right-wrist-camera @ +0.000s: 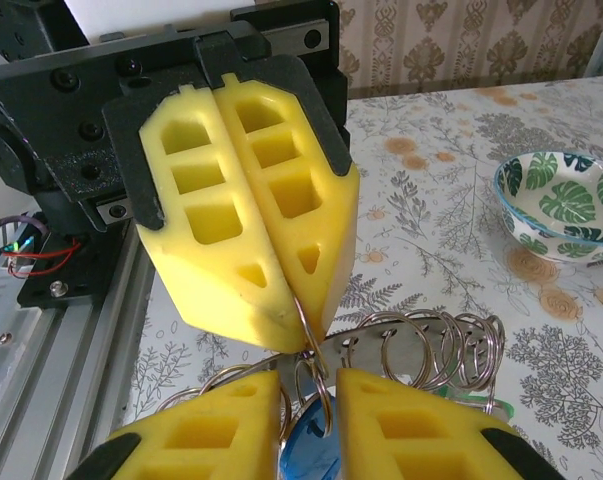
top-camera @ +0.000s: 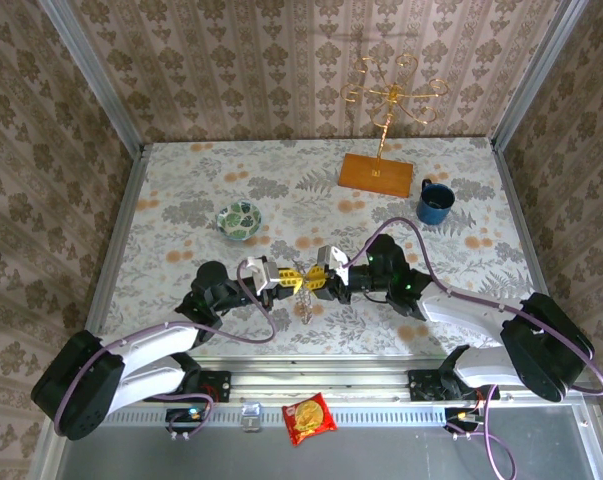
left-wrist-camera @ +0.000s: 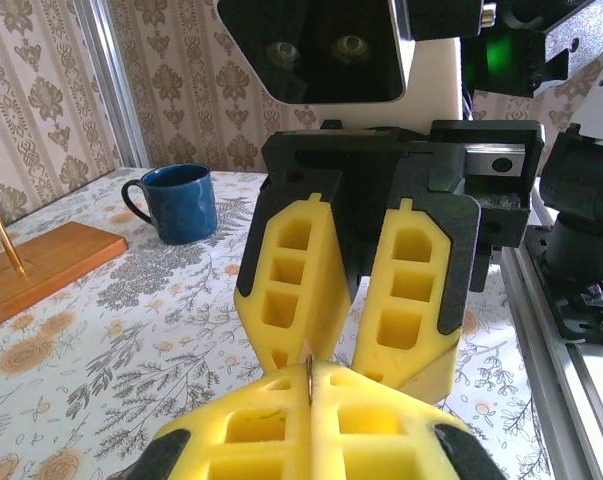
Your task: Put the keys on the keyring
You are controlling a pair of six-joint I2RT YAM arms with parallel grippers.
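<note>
Both arms meet nose to nose at the near middle of the table (top-camera: pixel 181 190), and everything hangs between them well above the cloth. The left gripper (right-wrist-camera: pixel 303 338) is clamped fully shut, with one thin wire loop of the keyring (right-wrist-camera: pixel 431 345) pinched edge-on right at its fingertips. The rest of the bunch of split rings fans out to the right of that.

The right gripper (right-wrist-camera: pixel 309 385) has its jaws partway apart and the blue key (right-wrist-camera: pixel 311 452) sits in the gap. I honestly can't tell if the pads are squeezing it or just framing it. There's a sliver of green by its right finger, probably the green key (right-wrist-camera: pixel 466 398).

Handling-wise, my guess is this stuff is light, hard and slippery. Thin steel wire wants to twist or pop out of foam pads, and the loose rings will swing and snag. I'd hold the ring flat across the wire, close to the split, and take the key by its plastic head, since that's the fattest and grippiest bit. It's not fragile, just fiddly.
</note>
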